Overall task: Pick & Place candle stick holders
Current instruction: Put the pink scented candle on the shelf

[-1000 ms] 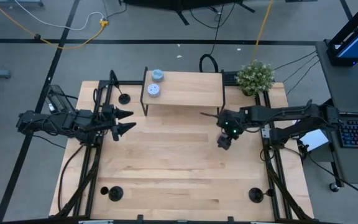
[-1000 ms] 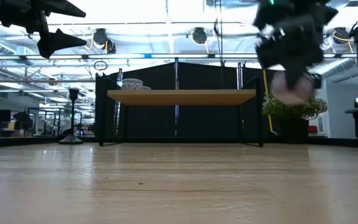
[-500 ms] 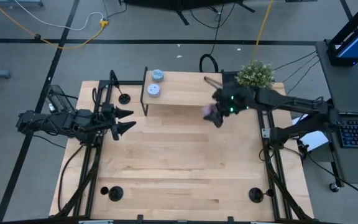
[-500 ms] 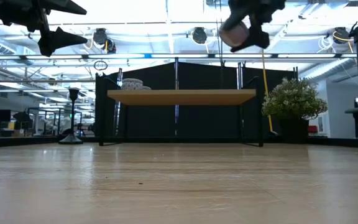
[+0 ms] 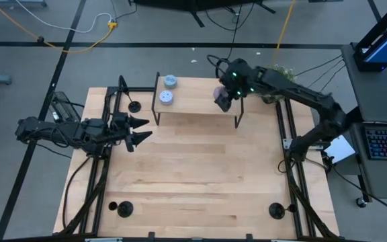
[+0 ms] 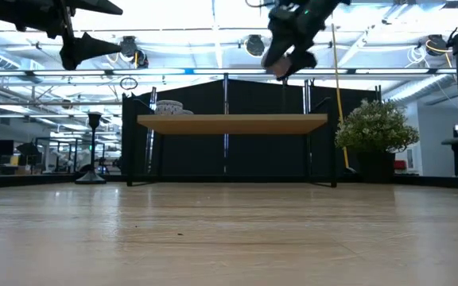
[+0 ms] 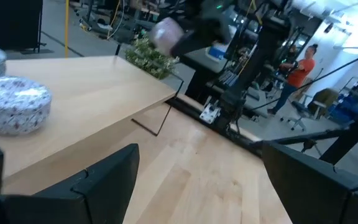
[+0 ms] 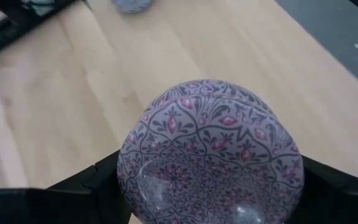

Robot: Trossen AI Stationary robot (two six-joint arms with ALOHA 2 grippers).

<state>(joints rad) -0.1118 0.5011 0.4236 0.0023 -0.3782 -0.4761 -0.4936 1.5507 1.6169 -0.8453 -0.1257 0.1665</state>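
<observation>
Right gripper (image 5: 222, 98) has swung from mid-desk up over shelf's (image 5: 200, 101) right part, fingers clamped on patterned purple holder (image 8: 210, 155). Two holders (image 5: 167, 89) sit at shelf's left. Placement looks imminent. Left gripper (image 5: 137, 130), fingers spread, empty, waits left.

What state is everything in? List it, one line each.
right gripper: shut on patterned round piece, raised over the shelf.
left gripper: open, empty, at the table's left edge.
two patterned pieces: resting at the shelf's left end.
candle stick holders: on the table, none gripped.
</observation>
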